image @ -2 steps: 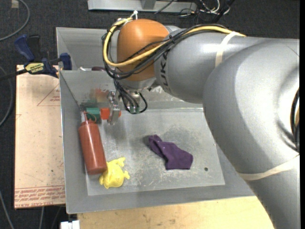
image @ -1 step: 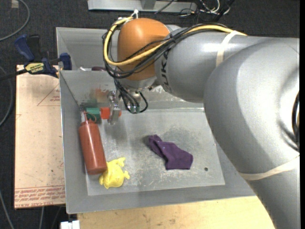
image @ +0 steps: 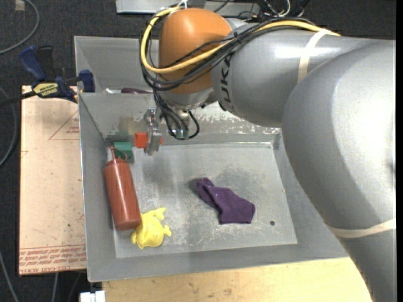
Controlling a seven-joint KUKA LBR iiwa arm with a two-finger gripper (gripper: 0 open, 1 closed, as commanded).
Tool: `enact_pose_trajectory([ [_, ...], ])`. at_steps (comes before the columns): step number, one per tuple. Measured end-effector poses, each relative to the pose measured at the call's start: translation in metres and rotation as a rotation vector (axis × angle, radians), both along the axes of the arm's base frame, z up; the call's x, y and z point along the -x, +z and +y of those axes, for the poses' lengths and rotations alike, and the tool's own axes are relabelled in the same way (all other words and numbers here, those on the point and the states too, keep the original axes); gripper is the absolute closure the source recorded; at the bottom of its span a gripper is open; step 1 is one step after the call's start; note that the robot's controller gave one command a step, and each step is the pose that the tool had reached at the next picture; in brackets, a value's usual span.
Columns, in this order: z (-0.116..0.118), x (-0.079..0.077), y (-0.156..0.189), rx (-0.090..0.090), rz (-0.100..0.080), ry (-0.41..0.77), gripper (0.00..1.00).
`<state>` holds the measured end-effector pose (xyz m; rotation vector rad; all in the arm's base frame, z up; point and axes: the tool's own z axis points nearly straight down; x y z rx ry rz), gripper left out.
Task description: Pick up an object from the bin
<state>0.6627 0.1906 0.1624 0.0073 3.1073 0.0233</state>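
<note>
My gripper (image: 154, 136) hangs low over the back left part of the bin, just beyond the top end of a red bottle (image: 122, 194). The bottle lies along the left wall with its green cap (image: 122, 148) pointing to the back. A small orange-red piece (image: 140, 141) sits right against the gripper's left side, between it and the green cap. Whether the piece is gripped or merely beside the gripper cannot be made out.
A crumpled yellow thing (image: 151, 229) lies at the front left, by the bottle's base. A purple cloth (image: 225, 202) lies in the middle of the floor. The arm and its orange cover reach in from the right over the back of the bin.
</note>
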Motion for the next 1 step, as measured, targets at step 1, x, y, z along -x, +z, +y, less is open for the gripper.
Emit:
enact_pose_trajectory([
  [1, -0.0005, 0.0012, -0.0294, 0.001, 0.006, -0.001, 1.0],
])
